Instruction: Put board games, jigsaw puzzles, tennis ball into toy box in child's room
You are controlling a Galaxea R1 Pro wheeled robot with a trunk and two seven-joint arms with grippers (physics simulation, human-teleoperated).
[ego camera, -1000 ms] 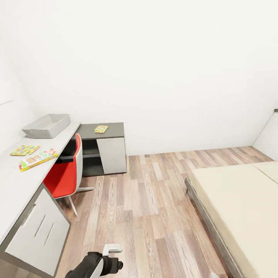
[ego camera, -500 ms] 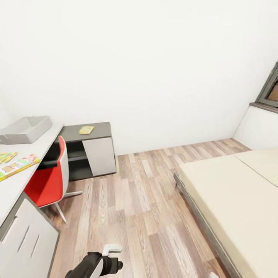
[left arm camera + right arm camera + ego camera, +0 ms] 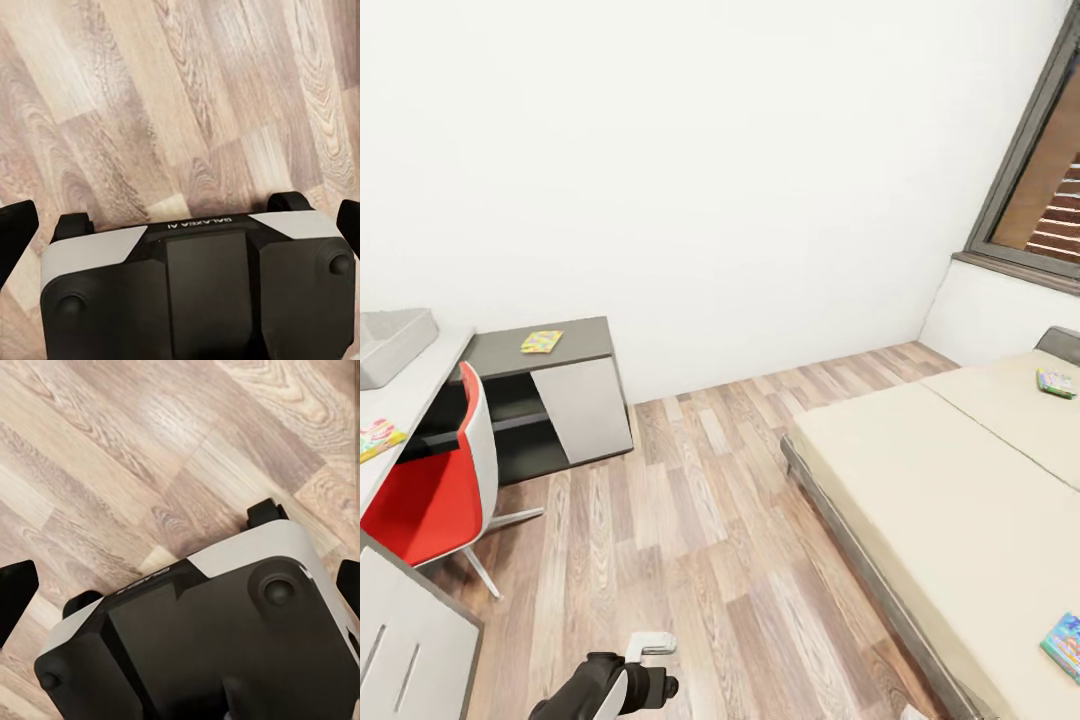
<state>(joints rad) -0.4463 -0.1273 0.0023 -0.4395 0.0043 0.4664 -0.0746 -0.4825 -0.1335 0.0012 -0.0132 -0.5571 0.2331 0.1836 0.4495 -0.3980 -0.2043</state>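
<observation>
The toy box (image 3: 390, 340) sits on the table (image 3: 415, 385) at the far left of the head view. One board game (image 3: 374, 439) peeks in at the table's edge. A multicolour jigsaw puzzle (image 3: 541, 342) lies on the dark cabinet beside the table. Two board games lie on the bed (image 3: 920, 480): a green-edged one (image 3: 1056, 382) far back and a blue one (image 3: 1066, 643) near the front corner. The tennis ball is out of view. My left gripper (image 3: 180, 217) and right gripper (image 3: 180, 585) hang open and empty over the robot's base and the plank floor, far from every toy.
A red swivel chair (image 3: 430, 490) stands tucked at the table. The dark grey cabinet (image 3: 560, 400) stands against the back wall. Wood floor (image 3: 700, 520) stretches between table and bed. A window (image 3: 1050, 190) is at the upper right. My folded left arm (image 3: 605, 685) shows at the bottom edge.
The whole view has swung to the right, so the camera moved: the table and toy box slid to the left edge, and the window and the bed's two board games came into view. The arms are unchanged.
</observation>
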